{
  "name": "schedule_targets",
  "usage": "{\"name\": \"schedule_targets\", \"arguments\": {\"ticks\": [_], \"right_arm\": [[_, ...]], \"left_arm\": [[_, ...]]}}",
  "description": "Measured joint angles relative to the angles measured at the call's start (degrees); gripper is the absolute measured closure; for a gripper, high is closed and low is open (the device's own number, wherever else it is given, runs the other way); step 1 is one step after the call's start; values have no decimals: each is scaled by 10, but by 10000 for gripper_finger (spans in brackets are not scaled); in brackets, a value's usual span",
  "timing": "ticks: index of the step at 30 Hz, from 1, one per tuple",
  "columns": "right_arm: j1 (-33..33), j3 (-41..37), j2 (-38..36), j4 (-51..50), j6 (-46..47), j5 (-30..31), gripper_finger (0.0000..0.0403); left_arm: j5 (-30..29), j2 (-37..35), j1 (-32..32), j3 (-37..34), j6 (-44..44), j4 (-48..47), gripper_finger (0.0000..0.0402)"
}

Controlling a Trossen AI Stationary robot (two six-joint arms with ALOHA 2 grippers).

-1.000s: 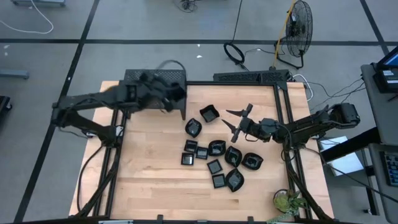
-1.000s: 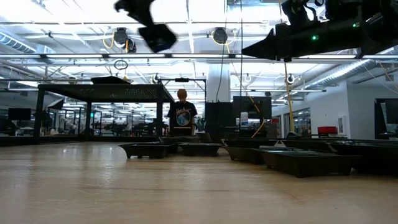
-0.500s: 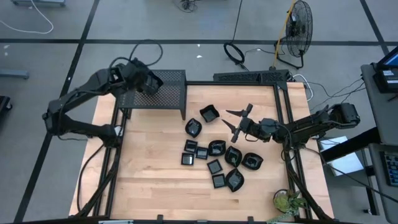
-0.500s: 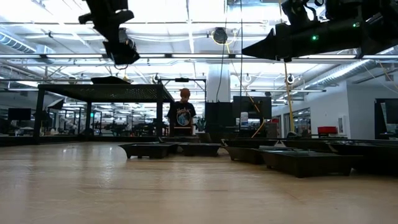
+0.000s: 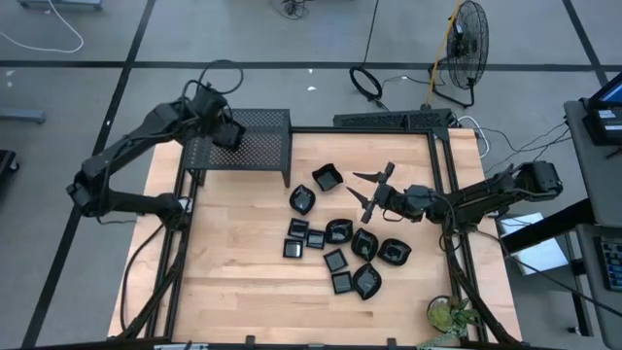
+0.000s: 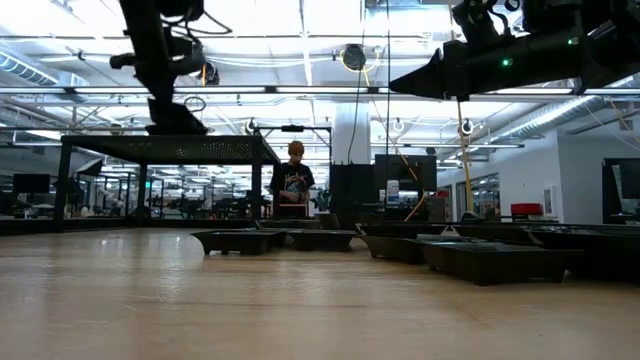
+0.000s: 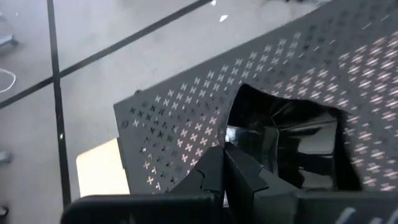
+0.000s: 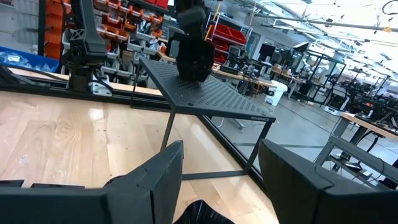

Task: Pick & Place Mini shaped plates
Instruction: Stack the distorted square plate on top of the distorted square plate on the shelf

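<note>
Held plate: a small glossy black dish (image 7: 286,146) is pinched by its rim in the left gripper (image 7: 227,165), right over the mesh top of the rack (image 7: 186,118); whether it already rests on the mesh I cannot tell.
Left gripper: at the far left of the scene, above the rack (image 5: 248,136); its fingers are closed tight on the dish's thin edge.
Other plates: about a dozen small black dishes (image 5: 335,233) lie in a loose cluster on the wooden table (image 5: 233,272), right of centre, some touching, some just apart; square, round and leaf-like shapes are mixed.
Right gripper: (image 5: 374,194) hovers at the far right side of the cluster, fingers about half open and holding nothing; a dish edge shows just below it in the right wrist view.
Handling: the dishes look stiff, light and slick, probably ceramic or hard plastic, so likely to chip if dropped on metal.
Where to grip: by the raised rim, one finger inside and one outside; a flat grip across the glossy face would likely slip.
Step in hand: setting the held dish down on the rack, by my reading.
Risk: a dish released while tilted could slide on the mesh or ring against it.
Background: a person (image 6: 293,185) stands far behind the table.
</note>
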Motion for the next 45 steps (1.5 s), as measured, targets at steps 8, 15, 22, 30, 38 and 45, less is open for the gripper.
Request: {"name": "schedule_targets", "arguments": {"ticks": [8, 15, 22, 30, 38, 45], "right_arm": [[0, 0, 0, 2, 0, 0, 206], [0, 0, 0, 2, 0, 0, 206], [0, 0, 0, 2, 0, 0, 206], [0, 0, 0, 2, 0, 0, 206], [-42, 0, 0, -38, 69, 22, 206], [-107, 0, 1, -119, 192, -13, 206]], "left_arm": [[6, 0, 6, -6, -1, 9, 387], [53, 0, 6, -6, 6, 12, 388], [50, 0, 6, -6, -6, 12, 319], [36, 0, 6, -6, -17, 12, 234], [78, 0, -22, -6, 5, 52, 189], [116, 0, -75, -6, 52, 176, 188]]}}
